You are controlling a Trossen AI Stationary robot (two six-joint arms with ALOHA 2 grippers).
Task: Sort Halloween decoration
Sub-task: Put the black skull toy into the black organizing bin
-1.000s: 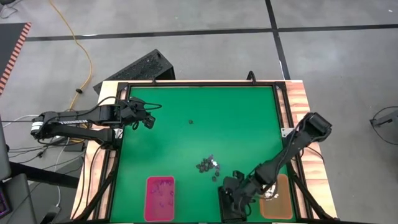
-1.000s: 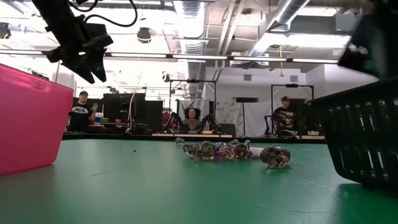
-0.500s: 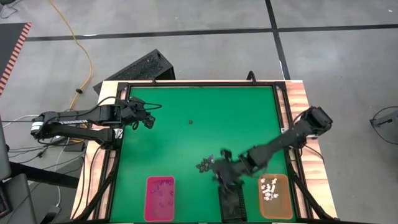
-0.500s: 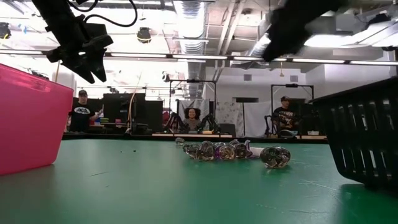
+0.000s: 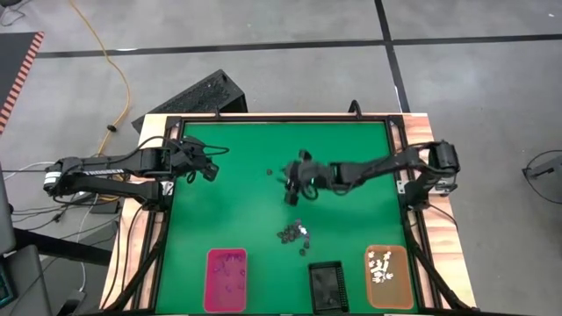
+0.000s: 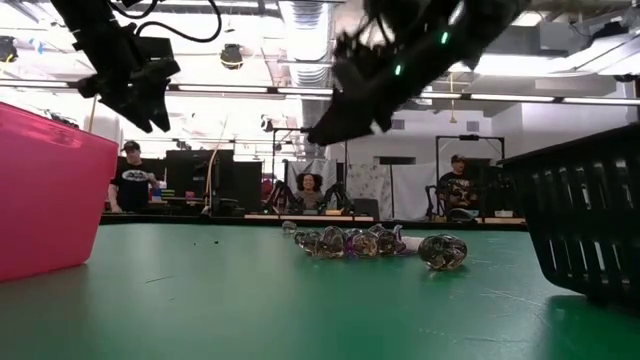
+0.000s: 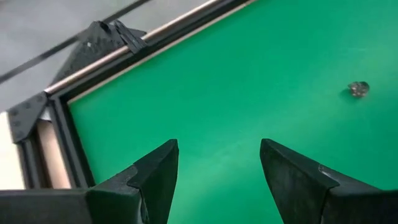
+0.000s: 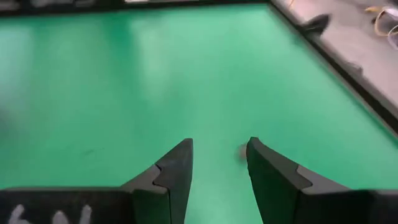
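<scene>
The Halloween decoration is a small heap of tiny dark, purple and clear trinkets (image 5: 294, 233) (image 6: 370, 242) lying on the green mat. One stray trinket (image 5: 269, 172) (image 7: 358, 89) lies farther back. My right gripper (image 5: 292, 190) (image 6: 325, 125) (image 8: 219, 163) hangs open over the middle of the mat, beyond the heap, holding nothing. A small blurred speck (image 8: 241, 151) shows on the mat just past its fingers. My left gripper (image 5: 211, 171) (image 6: 150, 110) (image 7: 217, 155) waits open and raised near the far left corner.
Three trays stand along the near edge: pink (image 5: 226, 279) (image 6: 50, 190), black (image 5: 325, 285) (image 6: 590, 220), and orange (image 5: 387, 276) with white trinkets in it. A black raised frame (image 5: 281, 118) borders the mat. People sit in the room behind.
My right gripper has swung from over the black and orange trays at the near edge, past the heap, toward the far side and left to the mat's middle, staying raised. The heap and the stray trinket have not moved.
</scene>
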